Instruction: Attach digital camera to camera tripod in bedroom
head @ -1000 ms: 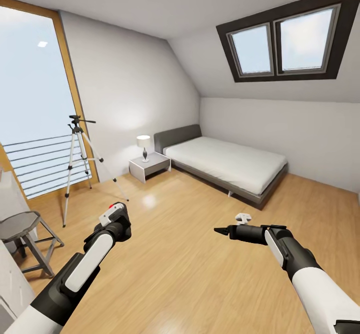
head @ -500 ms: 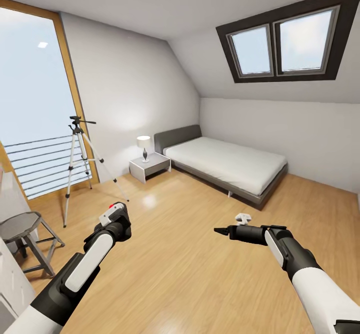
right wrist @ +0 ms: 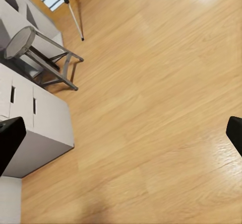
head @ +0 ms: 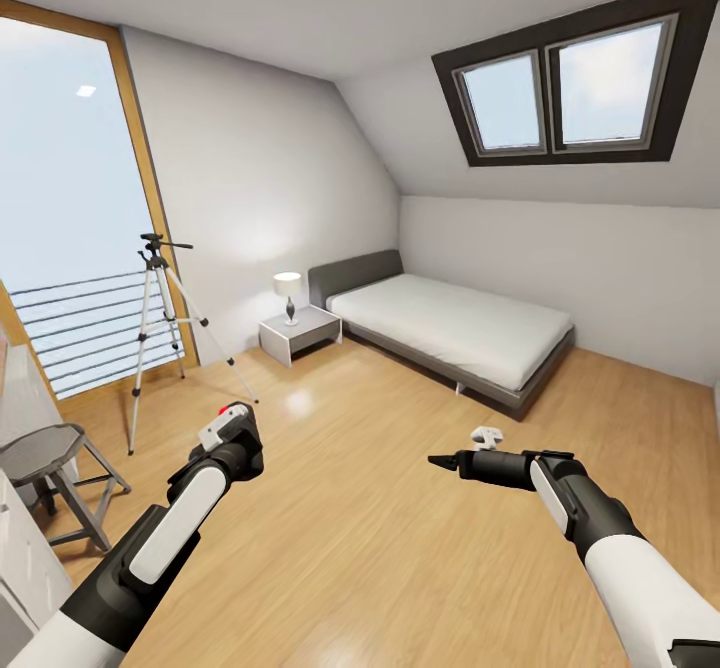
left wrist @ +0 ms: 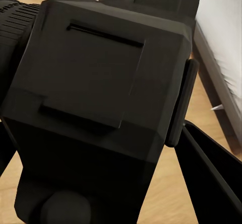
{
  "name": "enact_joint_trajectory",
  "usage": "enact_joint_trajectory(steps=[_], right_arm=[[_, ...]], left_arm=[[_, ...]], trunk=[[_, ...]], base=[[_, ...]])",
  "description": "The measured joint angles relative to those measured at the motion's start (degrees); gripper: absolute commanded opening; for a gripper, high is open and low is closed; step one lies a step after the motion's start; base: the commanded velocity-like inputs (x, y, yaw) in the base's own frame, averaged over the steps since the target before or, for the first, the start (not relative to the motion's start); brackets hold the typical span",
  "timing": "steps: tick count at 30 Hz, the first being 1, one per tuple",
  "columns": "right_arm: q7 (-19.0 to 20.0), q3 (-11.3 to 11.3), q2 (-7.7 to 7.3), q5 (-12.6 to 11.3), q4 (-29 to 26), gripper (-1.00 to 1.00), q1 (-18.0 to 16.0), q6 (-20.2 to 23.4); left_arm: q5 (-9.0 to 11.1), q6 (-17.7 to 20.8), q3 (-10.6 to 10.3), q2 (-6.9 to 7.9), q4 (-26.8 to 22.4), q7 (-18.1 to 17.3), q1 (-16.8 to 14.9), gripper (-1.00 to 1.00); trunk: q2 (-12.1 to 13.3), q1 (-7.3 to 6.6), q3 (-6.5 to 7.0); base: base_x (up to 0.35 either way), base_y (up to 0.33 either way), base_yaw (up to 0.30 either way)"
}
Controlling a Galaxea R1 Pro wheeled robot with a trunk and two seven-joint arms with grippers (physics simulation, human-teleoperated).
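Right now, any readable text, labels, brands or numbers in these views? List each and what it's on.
None readable.
The digital camera held in the left end effector: plain black faces, no lettering.
Camera tripod, grey stool, white drawer unit: no markings visible.

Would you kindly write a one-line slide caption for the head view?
Left gripper holds the digital camera short of the camera tripod by the window; right gripper empty.

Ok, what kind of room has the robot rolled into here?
A bedroom, apparently in an attic: a low grey bed under the sloped ceiling, a lamp on the nightstand beside it, and a dark-framed skylight above. The camera tripod stands by the tall window.
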Motion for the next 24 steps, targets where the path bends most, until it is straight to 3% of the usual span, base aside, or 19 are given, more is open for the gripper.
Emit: enact_joint_trajectory(steps=[24], right_arm=[[-0.1, 0.0, -0.10, 0.1, -0.1, 1.00, 0.0, 0.0]], left_arm=[[0.0, 0.0, 0.0, 0.06, -0.1, 0.0, 0.0, -1.00]], trunk=[[0.8, -0.44, 0.37]], base=[[0.000, 0.000, 0.000]])
